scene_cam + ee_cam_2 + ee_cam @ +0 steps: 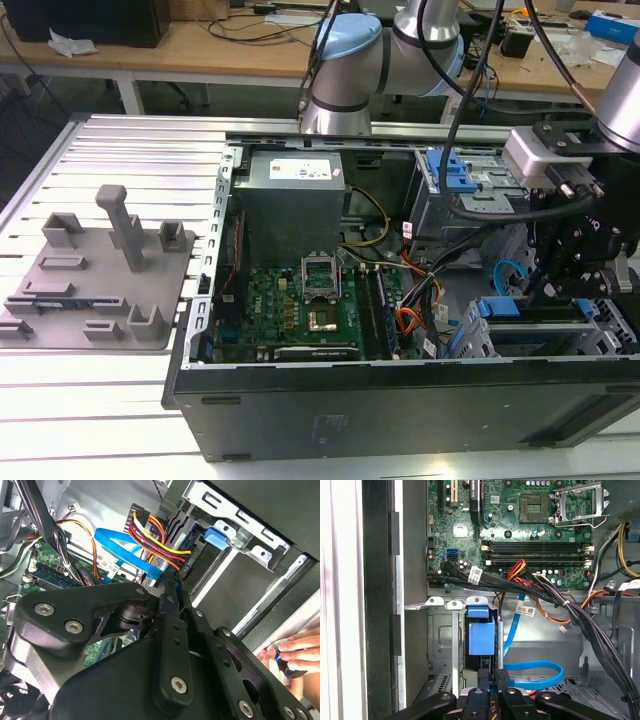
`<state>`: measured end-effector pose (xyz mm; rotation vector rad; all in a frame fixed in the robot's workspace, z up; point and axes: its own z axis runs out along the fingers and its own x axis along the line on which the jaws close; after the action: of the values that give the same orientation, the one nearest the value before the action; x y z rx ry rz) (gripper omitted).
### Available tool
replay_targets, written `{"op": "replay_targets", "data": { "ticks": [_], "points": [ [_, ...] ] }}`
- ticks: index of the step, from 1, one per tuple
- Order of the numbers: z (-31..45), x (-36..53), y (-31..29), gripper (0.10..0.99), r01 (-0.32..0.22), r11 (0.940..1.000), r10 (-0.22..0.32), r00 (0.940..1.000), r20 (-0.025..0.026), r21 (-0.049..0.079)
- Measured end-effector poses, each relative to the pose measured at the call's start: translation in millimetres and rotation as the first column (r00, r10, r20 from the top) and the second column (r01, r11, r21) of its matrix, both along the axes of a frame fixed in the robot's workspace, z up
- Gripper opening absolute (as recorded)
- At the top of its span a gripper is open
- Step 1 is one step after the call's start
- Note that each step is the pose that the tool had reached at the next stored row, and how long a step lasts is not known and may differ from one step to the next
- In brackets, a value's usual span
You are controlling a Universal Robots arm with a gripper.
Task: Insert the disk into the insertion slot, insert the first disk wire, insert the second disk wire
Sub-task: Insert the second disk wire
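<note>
The exterior view shows the whole open computer case (pixel 400 400) on a slatted table (pixel 120 150). A grey fixture plate (pixel 90 285) lies at about 9 o'clock from the case. The arm (pixel 345 70) comes in from 12 o'clock, bends over the case and hangs with its wrist pointing down. The gripper (pixel 560 285) is low inside the case, at about 3 o'clock from the motherboard (pixel 300 305). In this view the disk (pixel 500 307) sits in the insertion slot (pixel 612 325) just under the gripper, and its blue carrier shows at the open end. The bay with the blue latch (pixel 455 170) stands apart at 12 o'clock from it. The first wrist view looks along the gripper (pixel 491 676) and shows the blue carrier handle of the disk (pixel 481 637) between the grey walls of the slot (pixel 440 640). It also shows a blue data cable (pixel 535 676) that curls just beside the gripper. The second wrist view shows a bundle of red, yellow and black power wires (pixel 155 532) that runs to a connector at the end of the disk (pixel 218 536). At its edge a person's hand (pixel 295 652) holds a small dark thing outside the case. The gripper (pixel 171 582) is just beside this connector and the blue cable (pixel 125 550). It is most likely closed on something.
</note>
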<state>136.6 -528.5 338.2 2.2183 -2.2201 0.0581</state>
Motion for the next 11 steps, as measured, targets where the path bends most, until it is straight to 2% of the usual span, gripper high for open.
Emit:
{"op": "replay_targets", "data": {
  "ticks": [2, 3, 4, 5, 6, 11],
  "points": [
    [0.0, -0.5, 0.0, 0.169, 0.0, 1.0, 0.0, 1.0, -0.0001, 0.001],
    [2.7, -0.6, 0.0, 0.227, 0.0, 1.0, 0.0, 1.0, -0.0001, 0.002],
    [6.8, -0.7, 0.0, 0.29, 0.0, 1.0, 0.0, 1.0, -0.0001, 0.001],
    [14.5, -0.7, 0.2, 0.29, 0.0, 1.0, 0.0, 1.0, -0.0001, 0.001],
    [20.5, -0.7, 0.9, 0.357, 0.0, 1.0, 0.0, 1.0, -0.0001, 0.001],
    [40.7, -0.9, 4.8, 0.341, 0.0, 1.0, 0.0, 1.0, 0.002, 0.001]
  ]
}}
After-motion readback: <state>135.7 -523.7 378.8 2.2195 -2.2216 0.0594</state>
